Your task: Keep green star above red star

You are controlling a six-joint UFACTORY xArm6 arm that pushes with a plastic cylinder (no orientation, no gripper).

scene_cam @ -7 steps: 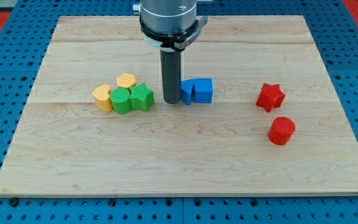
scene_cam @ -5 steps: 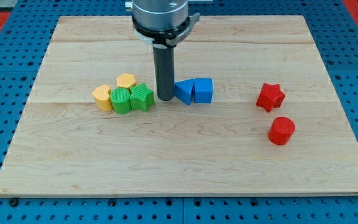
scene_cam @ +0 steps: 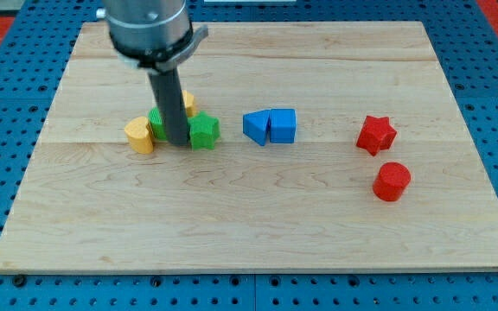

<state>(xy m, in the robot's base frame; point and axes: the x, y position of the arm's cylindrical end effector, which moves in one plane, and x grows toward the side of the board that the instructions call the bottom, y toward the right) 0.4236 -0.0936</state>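
Tip point(scene_cam: 177, 142) sits touching the green star point(scene_cam: 203, 132), on its left; no hand here, just a rod. Red star point(scene_cam: 375, 135) waits well right, so the placing remains undone.

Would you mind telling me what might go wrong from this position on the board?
My tip sits wedged between the green star and the green round block, so a push may drag the wrong block along. The blue blocks lie between the green star and the red star, so a straight push rightward would likely hit them.
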